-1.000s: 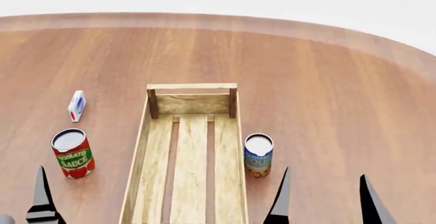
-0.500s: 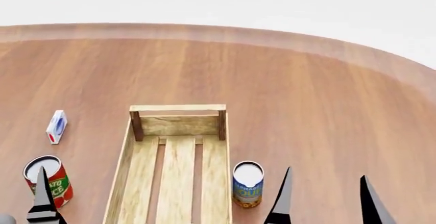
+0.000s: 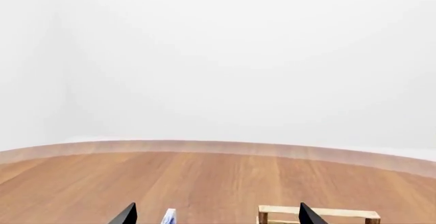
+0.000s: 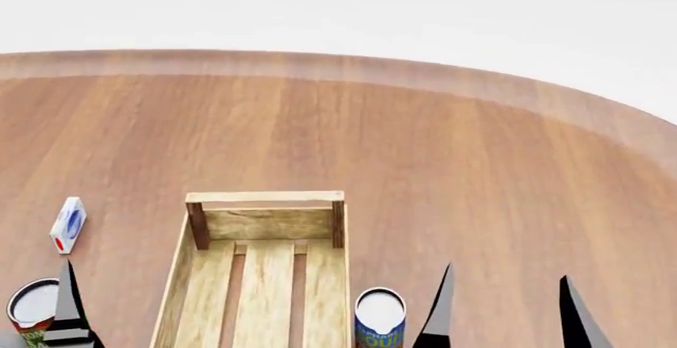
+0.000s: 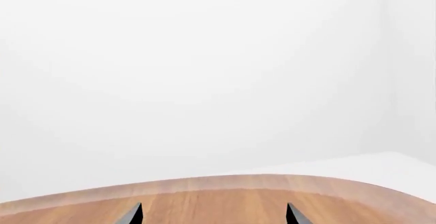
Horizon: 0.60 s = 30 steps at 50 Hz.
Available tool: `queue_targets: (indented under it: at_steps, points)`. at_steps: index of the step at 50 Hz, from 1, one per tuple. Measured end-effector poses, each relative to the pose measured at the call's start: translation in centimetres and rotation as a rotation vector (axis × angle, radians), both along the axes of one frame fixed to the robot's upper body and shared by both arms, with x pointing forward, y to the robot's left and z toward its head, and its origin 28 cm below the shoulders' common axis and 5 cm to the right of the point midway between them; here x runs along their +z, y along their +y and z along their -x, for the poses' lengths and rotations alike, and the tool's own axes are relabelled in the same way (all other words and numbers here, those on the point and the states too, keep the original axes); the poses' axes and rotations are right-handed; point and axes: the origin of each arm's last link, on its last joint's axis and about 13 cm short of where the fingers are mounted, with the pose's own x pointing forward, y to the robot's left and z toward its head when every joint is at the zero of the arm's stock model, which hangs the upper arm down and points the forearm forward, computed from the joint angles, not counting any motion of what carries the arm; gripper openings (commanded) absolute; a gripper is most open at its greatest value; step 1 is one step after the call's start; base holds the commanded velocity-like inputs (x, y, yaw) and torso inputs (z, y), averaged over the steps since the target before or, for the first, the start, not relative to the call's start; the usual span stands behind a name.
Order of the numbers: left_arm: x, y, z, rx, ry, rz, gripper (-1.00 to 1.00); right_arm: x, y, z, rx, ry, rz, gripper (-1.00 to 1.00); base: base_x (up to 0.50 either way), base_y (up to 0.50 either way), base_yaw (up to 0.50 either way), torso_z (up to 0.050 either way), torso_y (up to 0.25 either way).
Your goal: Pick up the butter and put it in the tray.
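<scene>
Two black, tapered finger pairs frame the scene: the right gripper and left gripper both stand spread with nothing between them. On the round wood-grain table the slatted light-wood tray runs lengthwise away from the robot, between a white-and-blue box and a white-lidded can. The box is the butter.

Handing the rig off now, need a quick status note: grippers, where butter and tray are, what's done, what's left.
Left gripper: open, empty, above the table.
Right gripper: open, empty, just right of the blue can.
Tray: on the table ahead between the arms, nothing in the part that shows.
Butter: in view. The only small box is the white-and-blue one, left of the tray; that is it.
Tomato sauce can sits near the left gripper.
Done: nothing yet.
Left: pick up the butter, put it in the tray.
</scene>
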Motion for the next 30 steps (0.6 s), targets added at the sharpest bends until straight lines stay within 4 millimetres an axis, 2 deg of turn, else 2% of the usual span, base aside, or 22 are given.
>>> queue_targets:
  at_steps: [2,18,28,30]
  points:
    - [-0.01,0.00,0.01,0.000,0.000,0.000,1.00,-0.03,-0.02,0.02,-0.001,-0.002,0.001,1.00,0.00,0.00,0.03,0.000,0.000]
    - [0.01,0.01,-0.01,-0.003,0.002,0.001,1.00,-0.38,-0.11,0.02,0.005,0.000,0.025,1.00,0.00,0.00,0.50,0.000,0.000]
    - [-0.02,0.14,-0.15,0.005,0.002,-0.001,1.00,0.21,-0.65,0.17,0.038,-0.001,0.085,1.00,0.00,0.00,0.49,0.000,0.000]
    - [-0.05,0.16,-0.18,0.006,0.002,-0.002,1.00,0.39,-0.83,0.21,0.054,-0.001,0.102,1.00,0.00,0.00,0.00,0.000,0.000]
